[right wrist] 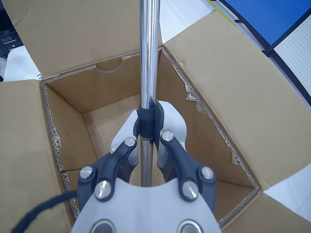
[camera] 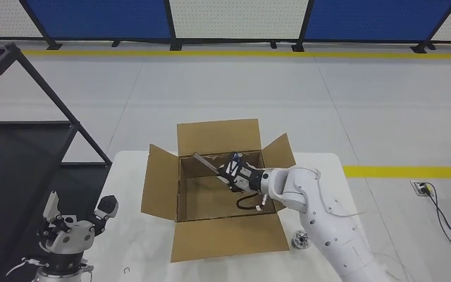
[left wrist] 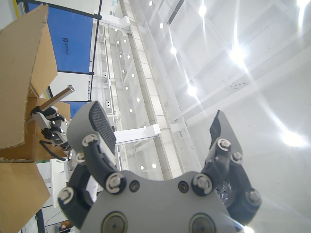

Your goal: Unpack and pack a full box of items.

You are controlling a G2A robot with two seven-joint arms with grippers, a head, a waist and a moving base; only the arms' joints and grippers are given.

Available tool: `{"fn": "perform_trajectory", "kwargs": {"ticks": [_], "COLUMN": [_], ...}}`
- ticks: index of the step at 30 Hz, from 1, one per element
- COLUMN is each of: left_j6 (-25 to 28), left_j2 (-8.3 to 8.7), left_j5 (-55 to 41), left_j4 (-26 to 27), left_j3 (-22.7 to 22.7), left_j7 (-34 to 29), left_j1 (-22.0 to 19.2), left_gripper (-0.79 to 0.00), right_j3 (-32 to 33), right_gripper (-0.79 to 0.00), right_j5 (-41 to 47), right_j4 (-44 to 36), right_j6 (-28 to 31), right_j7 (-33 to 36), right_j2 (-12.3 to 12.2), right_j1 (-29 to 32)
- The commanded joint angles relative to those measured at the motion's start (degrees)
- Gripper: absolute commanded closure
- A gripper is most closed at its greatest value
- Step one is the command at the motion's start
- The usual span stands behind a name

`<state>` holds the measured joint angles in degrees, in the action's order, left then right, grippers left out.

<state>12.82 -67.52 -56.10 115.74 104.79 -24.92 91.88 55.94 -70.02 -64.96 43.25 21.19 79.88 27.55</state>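
Note:
An open cardboard box [camera: 161, 185] stands on the white table with its four flaps spread; its inside [right wrist: 109, 112] looks bare. Above the box opening my right gripper [camera: 231, 171] [right wrist: 148, 122] is shut on a shiny metal rod [right wrist: 148, 37] [camera: 206, 163], which points toward the box's far left corner. The rod [left wrist: 58, 96] and right gripper [left wrist: 48, 122] also appear beyond a box flap in the left wrist view. My left gripper [camera: 77, 211] [left wrist: 160, 124] sits at the table's near left corner, pointing up at the ceiling, open and holding nothing.
A small round metal part [camera: 301, 240] lies on the table right of the box's near flap. A black frame and dark surface [camera: 35, 148] stand to the left of the table [camera: 134, 240]. Blue and white partition panels [camera: 232, 17] line the far side.

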Motion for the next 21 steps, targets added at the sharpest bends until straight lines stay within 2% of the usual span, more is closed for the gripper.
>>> {"fn": "perform_trajectory", "kwargs": {"ticks": [1,13,17,21], "left_j6": [0.0,0.0,0.0,0.0], "left_j2": [0.0,0.0,0.0,0.0], "left_j5": [0.0,0.0,0.0,0.0], "left_j4": [0.0,0.0,0.0,0.0], "left_j3": [0.0,0.0,0.0,0.0], "left_j7": [0.0,0.0,0.0,0.0], "left_j1": [0.0,0.0,0.0,0.0], "left_gripper": [-0.785,-0.785,-0.785,-0.785], "right_j3": [0.01,0.2,3.57,9.91], "right_gripper": [0.0,0.0,0.0,0.0], "right_j5": [0.01,-0.46,0.13,2.23], "right_j4": [-0.06,-2.15,-7.04,-15.67], "right_j6": [0.0,-0.2,3.28,9.22], "right_j7": [0.03,-0.85,-1.58,-1.58], "right_j2": [-0.01,-0.21,-1.49,-3.59], "right_j1": [0.02,1.16,3.45,8.42]}}
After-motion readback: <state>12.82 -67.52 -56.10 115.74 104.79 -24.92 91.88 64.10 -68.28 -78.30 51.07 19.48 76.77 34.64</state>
